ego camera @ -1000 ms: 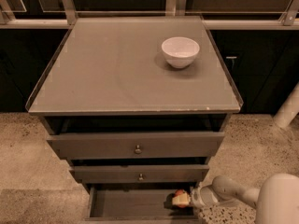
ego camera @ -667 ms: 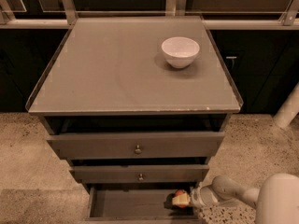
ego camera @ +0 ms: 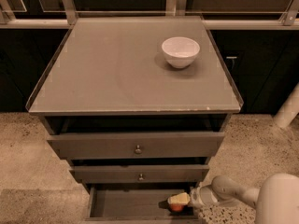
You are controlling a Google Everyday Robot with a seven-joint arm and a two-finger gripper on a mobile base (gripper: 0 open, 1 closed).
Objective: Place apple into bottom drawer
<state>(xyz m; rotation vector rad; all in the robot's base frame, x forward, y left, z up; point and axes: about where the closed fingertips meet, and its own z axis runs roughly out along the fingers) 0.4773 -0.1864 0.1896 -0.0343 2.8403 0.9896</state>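
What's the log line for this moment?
gripper: in bottom drawer, right end | apple: under gripper, in drawer | white bowl: on cabinet top

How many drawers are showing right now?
3: top drawer, middle drawer below it, and the open bottom drawer, where the hand is at the apple.

Grey-brown counter [ego camera: 117,69] with white bowl [ego camera: 180,51] at 1 o'clock; plain grey bottom drawer [ego camera: 126,203]; red-orange apple [ego camera: 176,208] beneath pale cream claw [ego camera: 179,200], at 5 o'clock; speckled beige floor [ego camera: 28,143].
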